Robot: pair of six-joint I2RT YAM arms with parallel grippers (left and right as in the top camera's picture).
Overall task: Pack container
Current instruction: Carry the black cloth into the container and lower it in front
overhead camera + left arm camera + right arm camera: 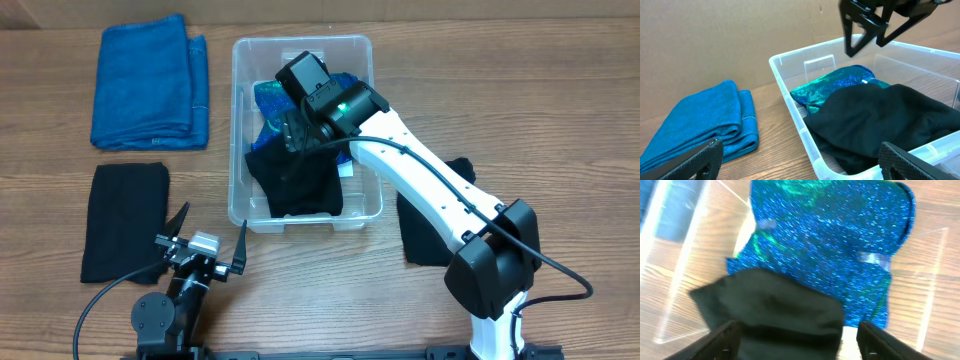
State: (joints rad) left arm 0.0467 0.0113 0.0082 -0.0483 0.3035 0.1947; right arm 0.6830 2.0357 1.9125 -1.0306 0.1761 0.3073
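Hovering over the clear rectangular plastic container (pixel 238 120) at mid-table, with the black right gripper (pixel 866 46) spread and empty above a crumpled black cloth (pixel 300 185) covering a sparkly blue-green fabric (pixel 840 82). Parked by the front edge with the left gripper (pixel 210 225) splayed wide, holding nothing. Reads as the grasping step. Probably calls next for lowering into the container, then pinching the crumpled black cloth (pixel 125 220).

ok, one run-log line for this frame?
left gripper: open | right gripper: open, over container | inside: black cloth on sequined teal cloth | outside: blue towel, left black cloth, right black cloth
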